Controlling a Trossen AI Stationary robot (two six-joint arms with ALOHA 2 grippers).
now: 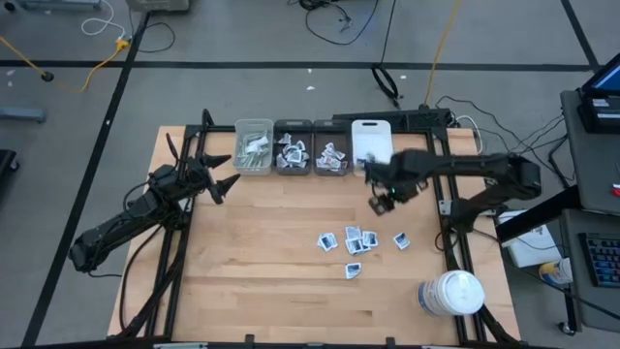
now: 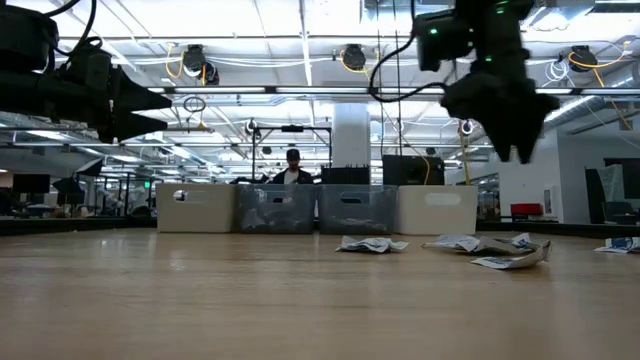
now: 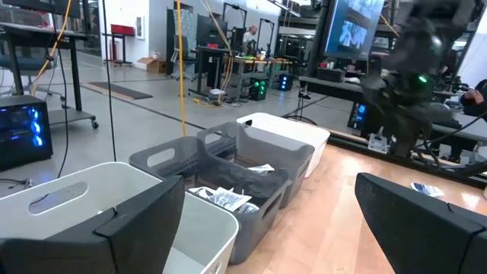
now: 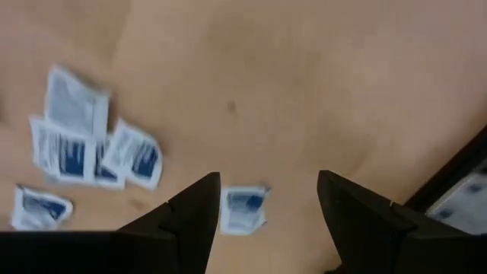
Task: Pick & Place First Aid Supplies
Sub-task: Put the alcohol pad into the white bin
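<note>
Several small white sachets with blue print (image 1: pixel 354 240) lie flat on the wooden table, right of its middle; the low view shows these sachets (image 2: pixel 510 255) too. My right gripper (image 1: pixel 381 202) hangs above the table, pointing down, between the sachets and the row of bins. In the right wrist view this gripper (image 4: pixel 268 183) is open with nothing between its fingers; one sachet (image 4: pixel 243 207) lies on the table below it, and a cluster of sachets (image 4: pixel 84 144) lies to one side. My left gripper (image 1: pixel 225 179) waits open at the table's left, level, facing the bins (image 3: pixel 251 164).
Along the far edge stand a white bin with pale strips (image 1: pixel 254 145), two grey bins with sachets (image 1: pixel 293 153) (image 1: pixel 331 157) and another white bin (image 1: pixel 371 141). A large white lidded jar (image 1: pixel 450 294) stands at the near right corner. A person (image 2: pixel 292 170) stands in the room beyond the table.
</note>
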